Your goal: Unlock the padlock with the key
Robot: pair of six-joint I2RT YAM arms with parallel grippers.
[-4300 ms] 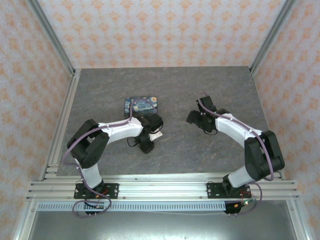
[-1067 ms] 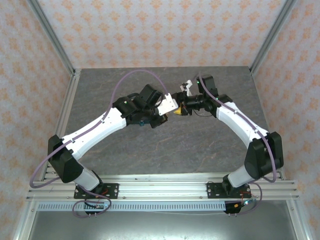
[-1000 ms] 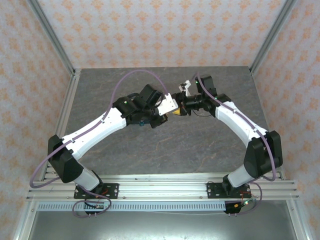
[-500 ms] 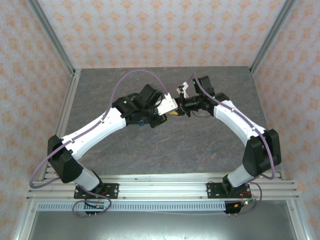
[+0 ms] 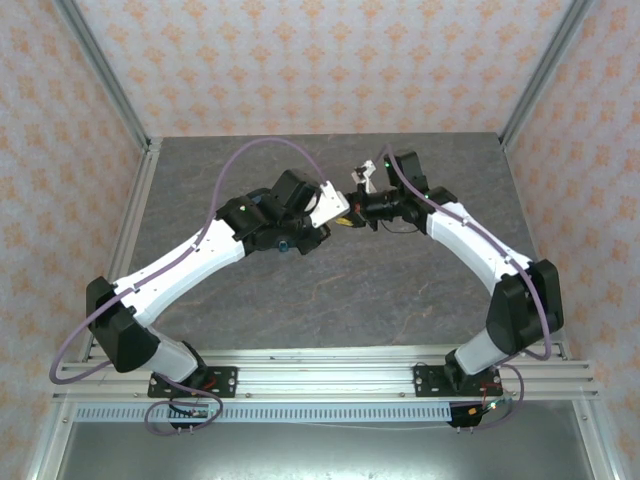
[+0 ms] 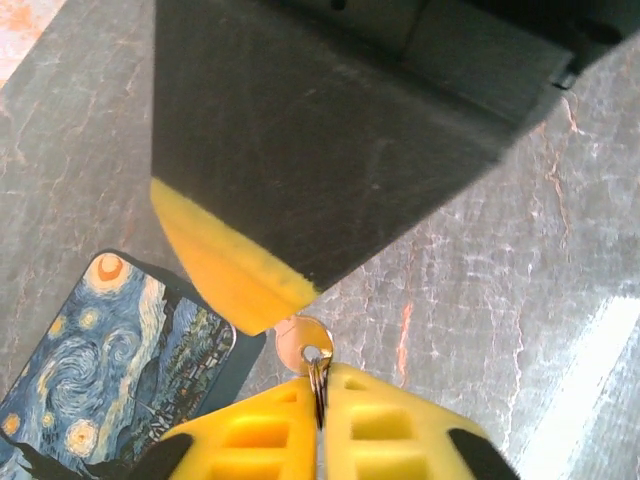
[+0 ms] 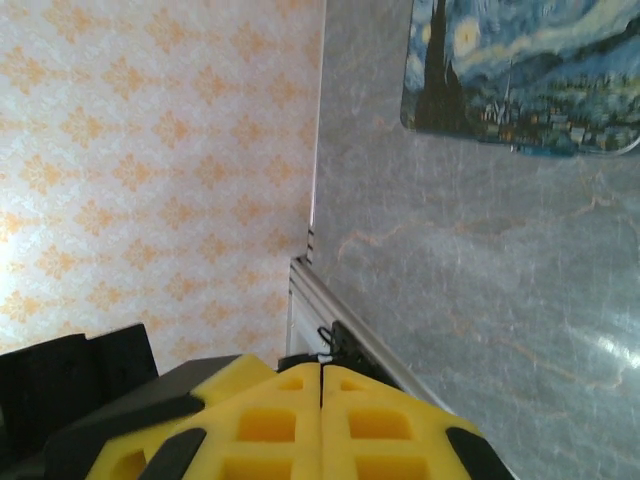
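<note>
1. The tin (image 6: 110, 370) is the only container. It is a flat rectangular box with rounded corners and a glossy print of a blue and yellow starry night. Its lid is on, so you cannot see what is inside. It lies flat on the grey, marble-like table (image 6: 480, 300).
2. Your left gripper (image 6: 320, 372) is closed. Its yellow ribbed fingers pinch a thin wire ring (image 6: 318, 362).
3. The ring passes through the hole of the key (image 6: 300, 340). The key's round, copper-coloured head hangs in the air, and in the left wrist view it sits just beside the tin's nearest corner.
4. The key's blade is hidden behind a smooth yellow pad (image 6: 225, 270) on a black finger.
5. Your right gripper (image 7: 320, 370) has its yellow fingers pressed together with no gap. A thin dark wire piece (image 7: 325, 338) stands at the seam. You cannot tell what it is or whether it is held. These fingertips are well apart from the tin.
</note>
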